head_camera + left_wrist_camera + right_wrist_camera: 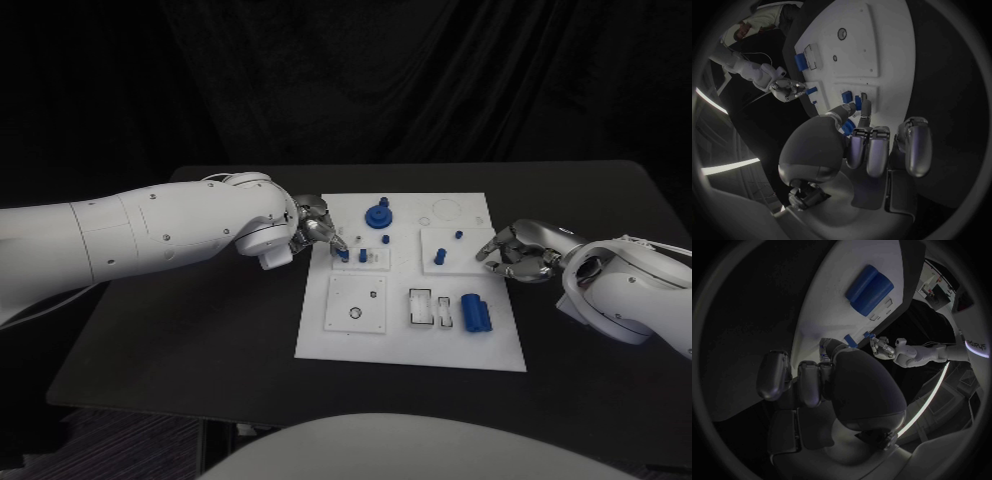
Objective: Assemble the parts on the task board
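Observation:
The white task board (411, 340) lies mid-table. My left hand (320, 232) is at its left edge, where thumb and a fingertip pinch a small blue part (342, 256) (857, 101) standing in a slot. A second small part (362, 256) stands just beside it. Behind them on the board is a blue gear stack (378, 216). My right hand (519, 252) hovers at the board's right edge with fingers curled in and nothing seen in them; two blue pegs (438, 257) stand close to it. In the right wrist view the curled hand (817, 385) hangs over the board.
A large blue block (446, 303) of two joined cylinders sits by the rectangular slots near the board's front right. A square plate with a round hole (356, 303) is at the front left. Black table (188, 330) surrounds the board.

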